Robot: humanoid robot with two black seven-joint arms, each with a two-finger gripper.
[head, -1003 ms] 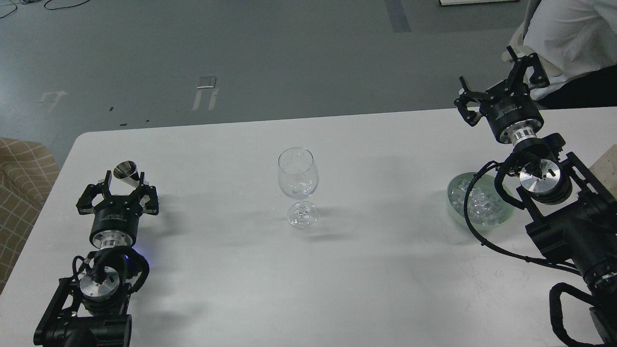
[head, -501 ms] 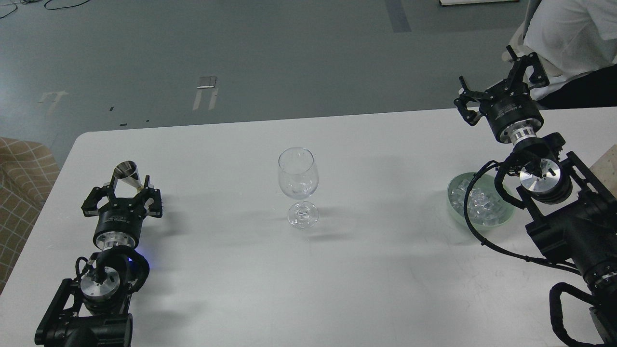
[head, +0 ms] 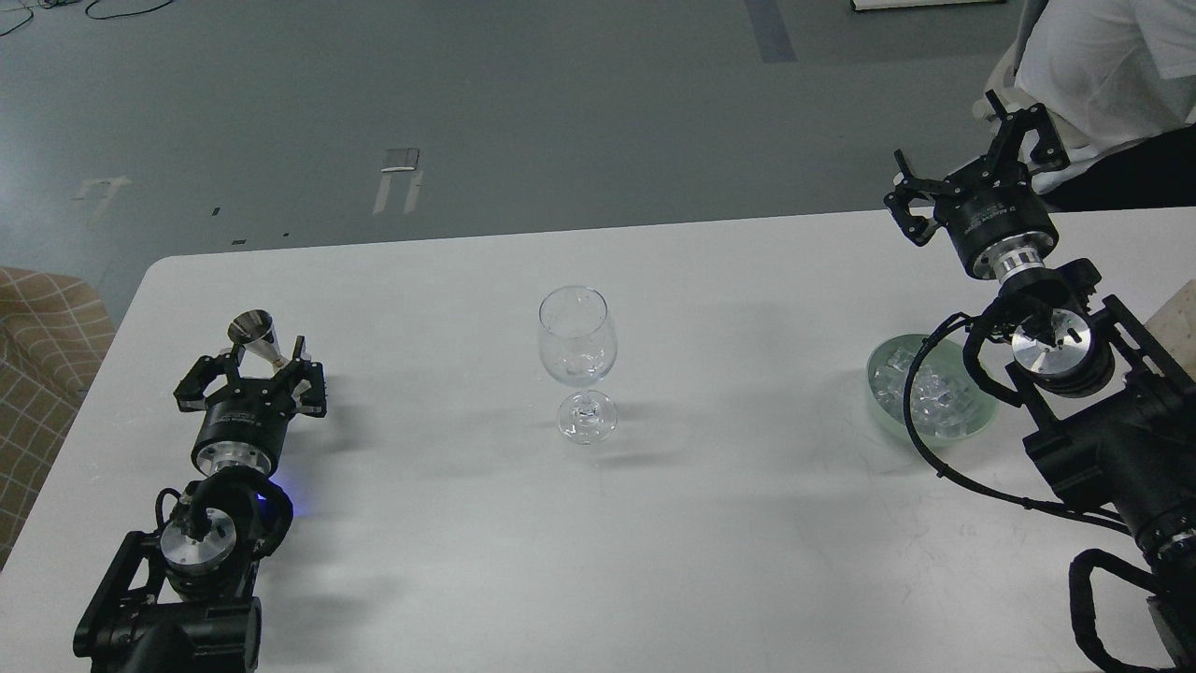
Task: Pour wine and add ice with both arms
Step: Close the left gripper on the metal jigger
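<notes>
A clear stemmed wine glass (head: 577,348) stands upright at the middle of the white table (head: 654,542). A pale green bowl (head: 883,404) of ice (head: 934,393) sits at the right, partly behind my right arm's cable. My left gripper (head: 263,363) is at the left of the table, shut around the narrow foot of a small upright metal cone cup (head: 256,335). No wine shows, in the cup or in the glass. My right gripper (head: 967,154) is open and empty, raised above the table's far right edge, beyond the bowl.
A person in a white shirt (head: 1103,65) sits just behind my right gripper. A tan checked seat (head: 47,355) stands off the table's left edge. A beige object (head: 1182,318) shows at the right edge. Grey floor lies beyond the table.
My left gripper has moved a little to the right with the metal cup. My right gripper stayed still; the glass and bowl did not move.
</notes>
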